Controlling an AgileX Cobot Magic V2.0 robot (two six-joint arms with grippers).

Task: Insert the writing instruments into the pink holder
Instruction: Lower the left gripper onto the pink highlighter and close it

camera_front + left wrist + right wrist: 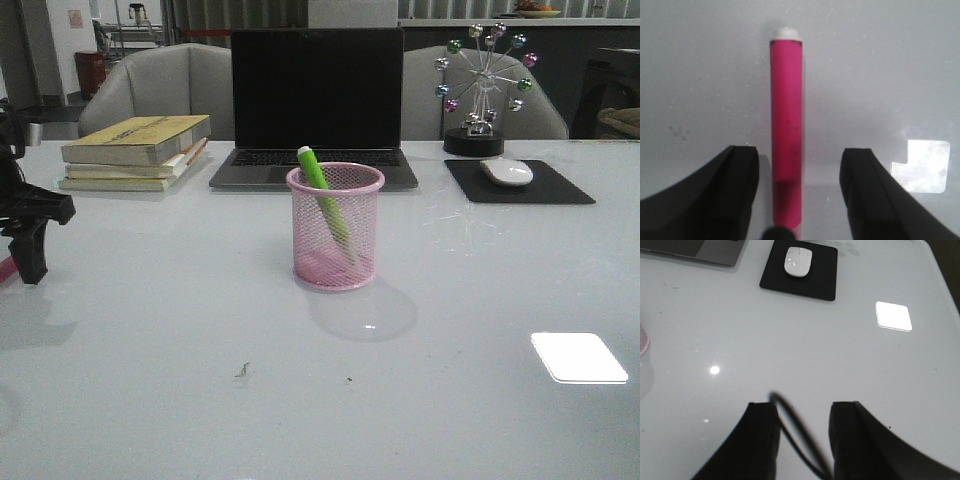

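Note:
The pink holder (335, 228) stands upright mid-table, in front of the laptop. The lime green pen (320, 186) leans inside it, pale tip above the rim. In the left wrist view the hot pink pen (786, 125) lies flat on the table, running lengthwise between the fingers. My left gripper (801, 152) is open and straddles the pen, with a gap on both sides. In the front view it sits low at the table's far left (30, 245). My right gripper (802, 407) is open over bare table, with only a thin black cable looped between its fingers. A sliver of the holder (642, 340) shows at that view's edge.
An open laptop (315, 100) stands behind the holder. A stack of books (135, 150) lies at the back left. A white mouse (508, 171) on a black pad (560, 188) and a ferris-wheel ornament (483, 90) sit at the back right.

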